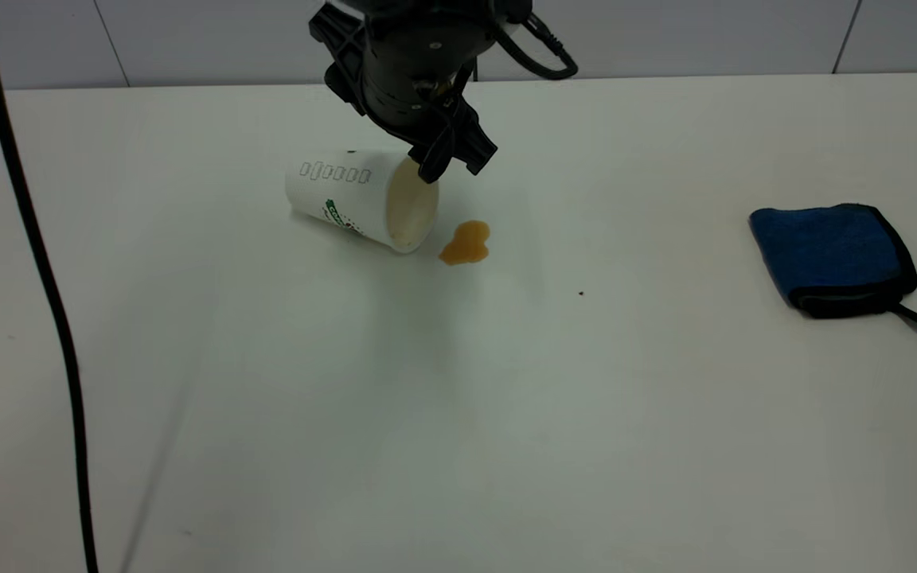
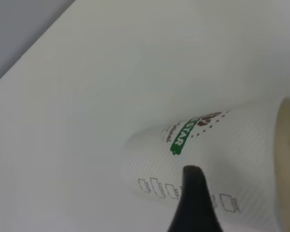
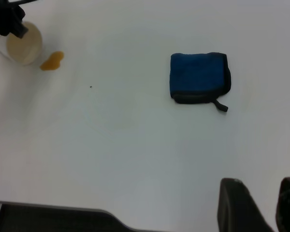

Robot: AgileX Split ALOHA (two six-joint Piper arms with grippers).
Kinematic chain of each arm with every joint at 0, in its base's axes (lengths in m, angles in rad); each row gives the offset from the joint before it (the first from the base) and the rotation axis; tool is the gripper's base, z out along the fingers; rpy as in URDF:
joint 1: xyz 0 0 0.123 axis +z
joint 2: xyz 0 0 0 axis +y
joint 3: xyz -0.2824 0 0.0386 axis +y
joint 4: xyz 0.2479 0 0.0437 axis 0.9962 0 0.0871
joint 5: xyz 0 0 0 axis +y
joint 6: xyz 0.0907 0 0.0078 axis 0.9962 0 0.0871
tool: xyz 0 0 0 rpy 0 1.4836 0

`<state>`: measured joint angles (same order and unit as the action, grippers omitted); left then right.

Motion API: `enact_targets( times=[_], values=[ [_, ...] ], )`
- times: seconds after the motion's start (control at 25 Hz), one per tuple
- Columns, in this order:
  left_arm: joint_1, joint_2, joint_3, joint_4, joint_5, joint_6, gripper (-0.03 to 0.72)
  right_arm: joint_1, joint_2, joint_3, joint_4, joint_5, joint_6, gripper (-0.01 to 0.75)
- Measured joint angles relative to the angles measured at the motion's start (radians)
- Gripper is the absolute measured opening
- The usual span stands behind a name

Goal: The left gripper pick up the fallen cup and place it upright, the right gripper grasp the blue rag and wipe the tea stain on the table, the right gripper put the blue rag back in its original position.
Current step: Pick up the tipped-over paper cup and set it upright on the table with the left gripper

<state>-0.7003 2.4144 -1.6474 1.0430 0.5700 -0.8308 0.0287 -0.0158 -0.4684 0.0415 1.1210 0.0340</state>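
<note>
The cup [image 1: 355,199] lies on its side on the table [image 1: 458,414], its mouth facing the tea stain [image 1: 466,243], a small amber puddle just beside the rim. My left gripper [image 1: 454,165] hangs over the cup's mouth with its jaws apart, one finger at the upper rim. In the left wrist view one finger [image 2: 195,203] shows in front of the cup [image 2: 217,154]; the other is out of view. The blue rag [image 1: 833,259] lies folded at the far right. My right gripper [image 3: 268,193] is open and empty, high above the table's edge, far from the rag [image 3: 199,77].
A black cable [image 1: 37,263] hangs down along the left side. A tiny dark speck [image 1: 581,293] lies between stain and rag. The right wrist view also shows the cup [image 3: 21,43], the stain [image 3: 52,61] and the table's edge [image 3: 63,208].
</note>
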Motion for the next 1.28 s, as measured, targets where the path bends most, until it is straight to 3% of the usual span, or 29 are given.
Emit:
enact_targets(
  times=[0.36, 0.8, 1.0, 1.12, 1.28],
  values=[
    [0.000, 0.074, -0.005, 0.054, 0.012, -0.040, 0.590, 0.000, 0.000, 0.000, 0.000, 0.000, 0.000, 0.240],
    [0.000, 0.138, -0.007, 0.243, 0.039, -0.250, 0.590, 0.000, 0.000, 0.000, 0.000, 0.000, 0.000, 0.240],
    [0.001, 0.163, -0.007, 0.259, 0.053, -0.286, 0.586, 0.000, 0.000, 0.000, 0.000, 0.000, 0.000, 0.240],
    [0.006, 0.171, -0.007, 0.279, 0.072, -0.306, 0.553, 0.000, 0.000, 0.000, 0.000, 0.000, 0.000, 0.240],
    [0.012, 0.171, -0.007, 0.310, 0.093, -0.315, 0.425, 0.000, 0.000, 0.000, 0.000, 0.000, 0.000, 0.240]
  ],
)
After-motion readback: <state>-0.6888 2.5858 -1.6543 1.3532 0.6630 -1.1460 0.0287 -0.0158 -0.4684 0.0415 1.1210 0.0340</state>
